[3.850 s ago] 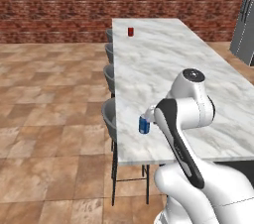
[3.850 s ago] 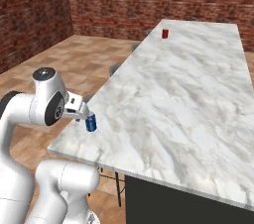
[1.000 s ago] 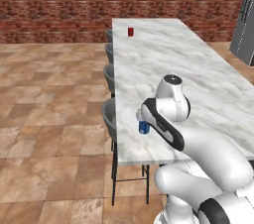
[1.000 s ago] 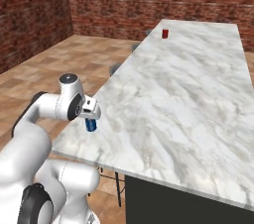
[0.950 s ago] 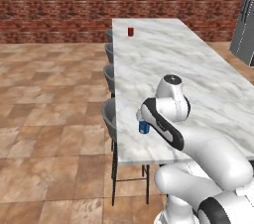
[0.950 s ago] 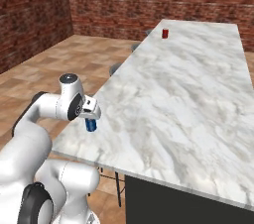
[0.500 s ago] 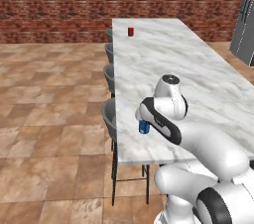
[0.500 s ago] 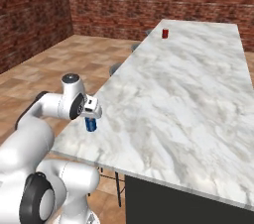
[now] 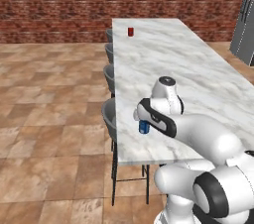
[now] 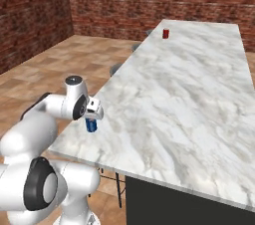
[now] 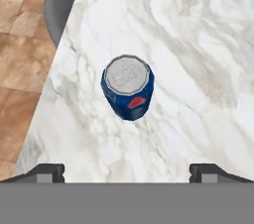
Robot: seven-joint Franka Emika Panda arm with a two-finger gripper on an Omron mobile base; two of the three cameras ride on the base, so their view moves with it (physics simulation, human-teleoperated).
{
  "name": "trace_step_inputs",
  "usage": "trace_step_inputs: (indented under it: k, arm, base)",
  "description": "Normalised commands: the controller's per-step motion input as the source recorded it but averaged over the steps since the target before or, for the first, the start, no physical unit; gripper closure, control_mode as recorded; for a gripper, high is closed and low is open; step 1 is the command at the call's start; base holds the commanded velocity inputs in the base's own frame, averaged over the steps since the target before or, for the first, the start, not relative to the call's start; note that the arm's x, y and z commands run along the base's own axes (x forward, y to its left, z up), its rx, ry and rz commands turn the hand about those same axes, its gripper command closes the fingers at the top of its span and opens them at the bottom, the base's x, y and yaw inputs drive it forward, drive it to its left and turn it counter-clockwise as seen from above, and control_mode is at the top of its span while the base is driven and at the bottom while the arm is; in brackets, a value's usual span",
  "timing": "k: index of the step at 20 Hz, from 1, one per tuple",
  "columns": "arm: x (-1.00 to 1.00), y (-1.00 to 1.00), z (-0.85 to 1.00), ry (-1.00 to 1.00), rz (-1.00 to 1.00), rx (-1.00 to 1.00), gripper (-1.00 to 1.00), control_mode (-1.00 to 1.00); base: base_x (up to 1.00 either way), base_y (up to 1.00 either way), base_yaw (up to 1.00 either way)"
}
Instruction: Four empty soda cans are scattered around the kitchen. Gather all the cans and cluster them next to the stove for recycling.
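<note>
You have the gripper (image 11: 127, 171) spread wide and poised above and just short of the blue can (image 11: 128, 87), holding nothing. The can stands upright near the left edge of the marble counter (image 11: 198, 44), at its near end, just beside a stool (image 9: 110, 116). To do this well, move forward over the can and drop straight down so the fingers pass either side of the can's body, then close around the middle — not the rim. Keep the can centred between the tips; in the hand view it sits roughly midway. Watch the counter edge: a sideways nudge could tip it off. The can is blue with a red mark on its side and a silver top. A red can (image 9: 130, 31) waits at the far end.
</note>
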Motion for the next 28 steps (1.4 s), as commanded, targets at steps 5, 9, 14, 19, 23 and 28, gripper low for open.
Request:
trace_step_inputs:
  k: [5, 9, 14, 19, 23, 28]
  arm:
    - [0.2, 0.04, -0.11, 0.01, 0.0, 0.0, -1.0, -1.0]
    - [0.15, 0.0, -0.05, 0.0, 0.0, 0.0, -1.0, -1.0]
    - [0.13, 0.0, -0.06, 0.0, 0.0, 0.0, -1.0, -1.0]
    - [0.14, 0.0, -0.1, 0.0, 0.0, 0.0, -1.0, -1.0]
    - [0.16, 0.0, -0.13, 0.01, 0.0, 0.0, -1.0, -1.0]
    - [0.17, 0.0, -0.12, 0.01, 0.0, 0.0, -1.0, -1.0]
  base:
    - [0.0, 0.0, 0.0]
    - [0.0, 0.0, 0.0]
    - [0.0, 0.0, 0.0]
    - [0.0, 0.0, 0.0]
    - [0.0, 0.0, 0.0]
    - [0.0, 0.0, 0.0]
